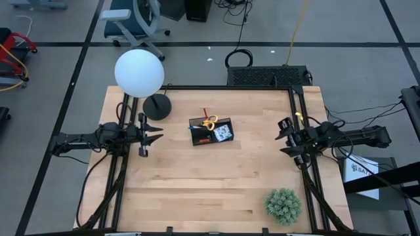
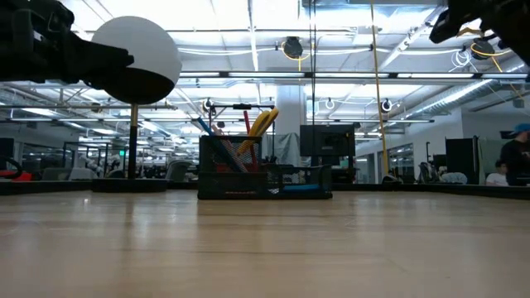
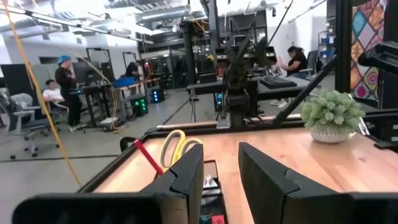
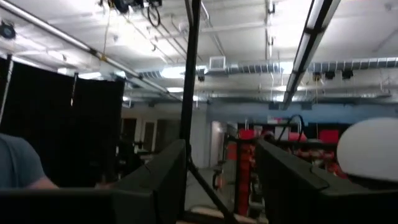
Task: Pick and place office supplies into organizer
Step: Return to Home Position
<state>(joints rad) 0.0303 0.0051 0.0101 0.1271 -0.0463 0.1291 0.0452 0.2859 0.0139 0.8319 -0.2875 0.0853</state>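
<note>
The black organizer [image 1: 210, 131] stands at the table's middle, toward the far side. Yellow-handled scissors [image 1: 210, 122], a red pen [image 1: 205, 111] and a blue pen stand in its tall compartment, also seen in the low view [image 2: 258, 128]. A small red item and a patterned pad [image 1: 223, 133] lie in its low compartments. My left gripper [image 1: 159, 131] is open and empty, raised at the table's left, pointing at the organizer [image 3: 208, 186]. My right gripper [image 1: 281, 136] is open and empty, raised at the table's right.
A lamp with a white globe [image 1: 139, 72] and a round black base [image 1: 157, 106] stands at the far left. A green spiky plant ball [image 1: 283, 204] sits at the near right. People sit and stand in the room beyond the table.
</note>
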